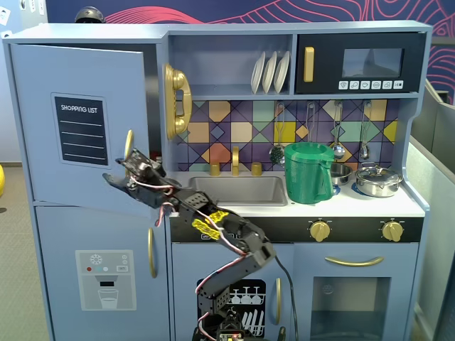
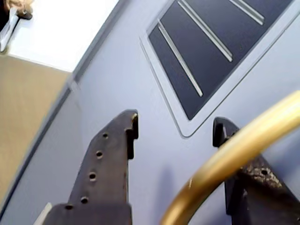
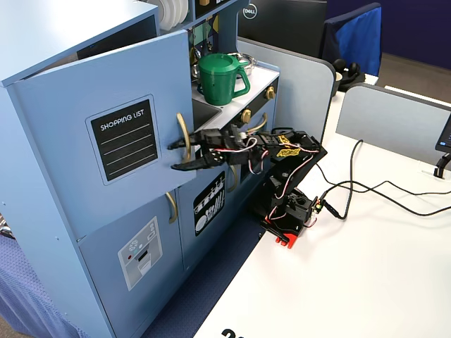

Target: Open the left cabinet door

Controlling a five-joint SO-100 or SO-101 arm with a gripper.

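The left cabinet door [image 1: 43,106] is light blue with a black "SHOPPING LIST" panel [image 1: 80,130] and a curved gold handle [image 1: 128,142]. It stands partly swung out from the cabinet in both fixed views [image 3: 63,141]. My gripper [image 1: 116,169] is open at the handle [image 3: 182,130], one finger on each side of it [image 3: 175,156]. In the wrist view the door face [image 2: 126,70] fills most of the frame. There the gold handle [image 2: 253,140] crosses in front of the right finger [image 2: 222,133], close to it, and the left finger [image 2: 112,154] stands apart. The gripper [image 2: 176,122] is not closed on the handle.
Below is the blue door with the water-dispenser graphic [image 1: 105,280]. A green pitcher [image 1: 308,172] stands on the counter beside the sink [image 1: 238,190], and the black microwave [image 1: 359,64] is at the upper right. The arm's base sits on a white table [image 3: 352,282] with cables [image 3: 380,193].
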